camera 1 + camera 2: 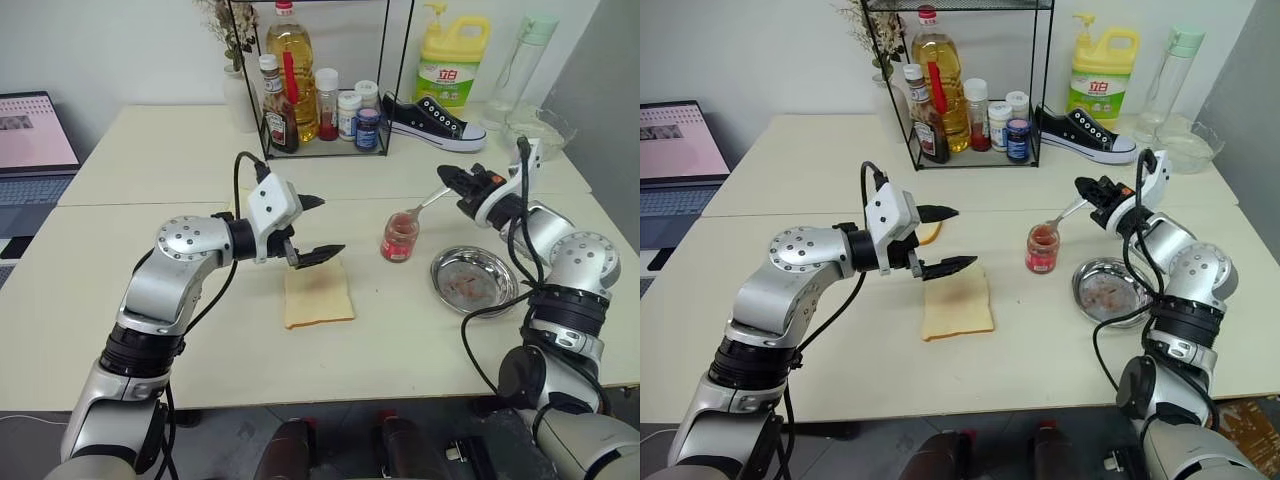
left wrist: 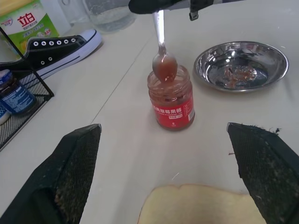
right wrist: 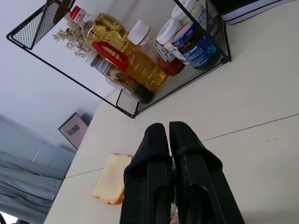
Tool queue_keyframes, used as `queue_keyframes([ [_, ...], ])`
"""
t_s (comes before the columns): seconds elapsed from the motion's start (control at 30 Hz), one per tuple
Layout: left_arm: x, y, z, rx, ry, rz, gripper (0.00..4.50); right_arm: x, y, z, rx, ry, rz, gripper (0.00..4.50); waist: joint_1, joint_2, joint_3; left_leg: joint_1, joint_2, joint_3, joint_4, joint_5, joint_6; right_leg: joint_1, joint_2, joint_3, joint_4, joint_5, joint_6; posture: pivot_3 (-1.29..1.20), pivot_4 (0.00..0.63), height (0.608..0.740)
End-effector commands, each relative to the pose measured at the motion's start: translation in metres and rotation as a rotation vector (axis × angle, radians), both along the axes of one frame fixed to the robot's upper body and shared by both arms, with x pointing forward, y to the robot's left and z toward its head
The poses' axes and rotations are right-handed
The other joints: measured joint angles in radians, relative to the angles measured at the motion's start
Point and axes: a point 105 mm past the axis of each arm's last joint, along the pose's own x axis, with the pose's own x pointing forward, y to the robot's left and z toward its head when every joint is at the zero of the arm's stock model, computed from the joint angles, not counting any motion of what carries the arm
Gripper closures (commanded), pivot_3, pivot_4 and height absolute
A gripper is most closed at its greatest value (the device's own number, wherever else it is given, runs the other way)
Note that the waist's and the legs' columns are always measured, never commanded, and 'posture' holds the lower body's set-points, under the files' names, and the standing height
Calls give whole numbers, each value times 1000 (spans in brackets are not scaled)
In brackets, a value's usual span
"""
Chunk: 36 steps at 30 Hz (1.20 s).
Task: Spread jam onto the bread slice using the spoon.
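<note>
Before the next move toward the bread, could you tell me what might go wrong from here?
1. The spoon, held in the shut right claw, carries jam above the open jar; it could drip on the table on the way to the bread slice.
2. The open left claw hovers over the slice's far edge and may block the spoon.
3. A low pass could tip the jar.

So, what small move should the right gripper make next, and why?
Probably carry the spoon across to the bread slice. The right gripper holds the spoon, its bowl loaded with jam and just above the open jar. The slice looks bare, with the open left gripper over its far edge.
</note>
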Motion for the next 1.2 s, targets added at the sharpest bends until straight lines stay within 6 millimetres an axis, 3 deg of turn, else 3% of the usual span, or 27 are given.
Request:
queue_keyframes([
  [0.03, -3, 8, 16, -17, -47, -7, 0, -9, 0, 35, 29, -114, 8, 4494, 0, 0, 0, 0, 0, 0, 0, 0, 0, 0, 0, 0, 0, 0, 0, 0, 150, 740],
  [0.2, -13, 22, 10, -32, 3, 11, 0, -18, 28, 50, 19, -170, 98, 4494, -7, 1, 0, 0, 1, 0, -1, 0, 0, -1, 0, 1, 0, 0, 0, 0, 150, 740],
  [0.4, -49, 60, -9, -31, 121, 104, 0, -38, 98, 58, 13, -217, 313, 4494, -27, 2, 0, 0, 3, 0, -2, 0, 0, -2, -1, 2, 0, 0, 0, 0, 150, 740],
  [0.57, -77, 78, -22, -33, 189, 183, 0, -53, 141, 44, -102, -244, 450, 4494, -20, 2, 0, 0, 2, -1, -1, 0, 0, -2, -1, 1, 0, 0, -1, 0, 150, 740],
  [0.73, -107, 86, -42, -48, 266, 266, 0, -66, 171, 23, -235, -307, 551, 4494, -12, 2, 0, 0, 1, -2, -1, 0, 0, 0, -3, 1, -1, 0, -1, 0, 150, 740],
  [0.93, -126, 93, -64, -69, 318, 364, 0, -73, 190, 3, -441, -462, 592, 4494, -7, 2, 0, 1, 1, -3, -1, 0, 0, 0, -4, 1, -1, 0, -1, 0, 150, 740],
  [1.2, -124, 82, -59, -104, 294, 362, 0, -82, 203, -11, -510, -546, 629, 4494, 0, 1, -1, 1, 1, -4, -1, 0, 0, 1, -4, 0, -1, 0, -1, 0, 150, 740],
])
